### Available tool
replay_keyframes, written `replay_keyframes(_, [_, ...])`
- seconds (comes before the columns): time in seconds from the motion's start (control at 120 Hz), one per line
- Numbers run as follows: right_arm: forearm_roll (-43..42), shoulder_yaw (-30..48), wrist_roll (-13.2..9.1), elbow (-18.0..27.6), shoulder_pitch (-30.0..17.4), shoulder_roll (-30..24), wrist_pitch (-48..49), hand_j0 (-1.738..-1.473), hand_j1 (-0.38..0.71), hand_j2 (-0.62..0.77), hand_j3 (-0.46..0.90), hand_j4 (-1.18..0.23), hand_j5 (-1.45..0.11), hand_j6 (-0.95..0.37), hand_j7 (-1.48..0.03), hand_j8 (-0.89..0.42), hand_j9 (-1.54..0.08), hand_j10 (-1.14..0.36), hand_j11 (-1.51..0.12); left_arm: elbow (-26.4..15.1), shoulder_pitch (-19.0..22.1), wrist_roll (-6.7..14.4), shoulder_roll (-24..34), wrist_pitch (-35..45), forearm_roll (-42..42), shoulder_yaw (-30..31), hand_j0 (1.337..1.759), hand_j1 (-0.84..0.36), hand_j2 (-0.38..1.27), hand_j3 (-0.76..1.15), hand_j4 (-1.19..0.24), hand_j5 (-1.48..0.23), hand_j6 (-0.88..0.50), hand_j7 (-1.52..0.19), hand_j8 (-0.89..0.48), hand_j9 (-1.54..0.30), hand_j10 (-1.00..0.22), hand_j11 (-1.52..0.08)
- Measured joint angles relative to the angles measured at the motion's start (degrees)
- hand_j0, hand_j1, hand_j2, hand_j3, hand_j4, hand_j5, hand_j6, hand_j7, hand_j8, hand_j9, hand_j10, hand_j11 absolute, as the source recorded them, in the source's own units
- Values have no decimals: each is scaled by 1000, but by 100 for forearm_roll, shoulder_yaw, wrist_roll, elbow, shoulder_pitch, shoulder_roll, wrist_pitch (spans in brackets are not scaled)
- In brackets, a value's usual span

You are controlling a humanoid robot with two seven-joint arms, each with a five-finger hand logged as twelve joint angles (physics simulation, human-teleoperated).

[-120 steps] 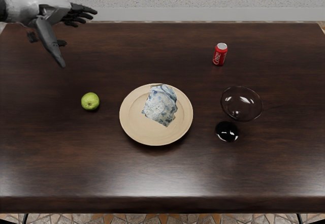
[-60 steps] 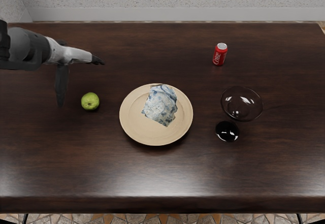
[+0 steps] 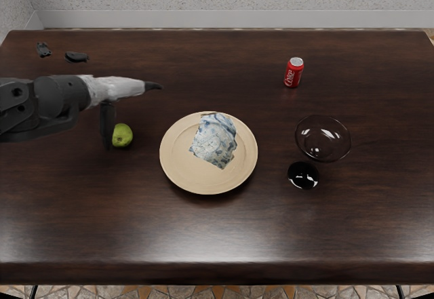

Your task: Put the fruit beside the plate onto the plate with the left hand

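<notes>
A small green apple (image 3: pixel 123 135) lies on the dark table, left of the tan plate (image 3: pixel 178 169). On the plate sits a crumpled blue-and-white object (image 3: pixel 214 140). My left hand (image 3: pixel 129 110) reaches in from the left edge and hovers just above the apple. It is open, with the fingers stretched flat toward the right. The dark thumb (image 3: pixel 106 127) hangs down right beside the apple's left side and hides its edge. I cannot tell whether the thumb touches the fruit. The right arm is out of view.
A red cola can (image 3: pixel 293 72) stands at the back right. A clear stemmed glass with a dark-looking foot stands right of the plate. Two small dark spots (image 3: pixel 76 57) show at the far left back.
My left arm has come down from the back left corner and moved right and nearer. The hand is now over the apple, with the thumb next to it. The apple has not moved.
</notes>
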Motion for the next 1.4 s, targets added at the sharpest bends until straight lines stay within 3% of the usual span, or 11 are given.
replay_keyframes(0.125, [0,0,0,0,0,0,0,-1658,-349,0,0,0,0,0,0,0,0,0,0,97,-1,-256,-91,66,62,273,1658,321,6,0,-28,-32,-29,-32,-29,-32,-27,-32])
replay_keyframes(0.375, [0,-3,0,0,0,0,0,-1658,-349,0,0,0,0,0,0,0,0,0,0,514,-180,-404,-97,15,174,807,1658,321,7,0,-28,-33,-30,-33,-29,-32,-28,-32])
replay_keyframes(0.583, [0,0,0,0,-3,0,0,-1658,-349,0,0,0,0,0,0,0,0,0,0,1146,-175,-1096,-437,57,344,888,1658,321,7,0,-29,-33,-30,-33,-30,-33,-28,-33])
replay_keyframes(0.708, [0,3,0,0,-7,0,0,-1658,-349,0,0,0,0,0,0,0,0,0,0,1299,-161,-1300,-425,76,392,900,1658,320,7,0,-29,-33,-30,-33,-30,-33,-28,-33])
replay_keyframes(1.067, [0,2,0,0,-8,0,0,-1658,-349,0,0,0,0,0,0,0,0,0,0,1735,-66,-1390,-567,184,412,910,1658,271,15,0,-70,-86,-71,-86,-71,-86,-69,-86])
replay_keyframes(1.175, [0,2,0,0,-8,0,0,-1658,-349,0,0,0,0,0,0,0,0,0,0,1709,112,-1384,-653,463,511,930,1658,233,21,0,-102,-128,-103,-128,-103,-128,-101,-128])
replay_keyframes(1.4, [0,-1,0,0,-8,0,0,-1658,-349,0,0,0,0,0,0,0,0,0,0,1453,72,-1353,-482,949,657,1122,1658,95,45,0,-217,-278,-219,-278,-218,-277,-217,-277])
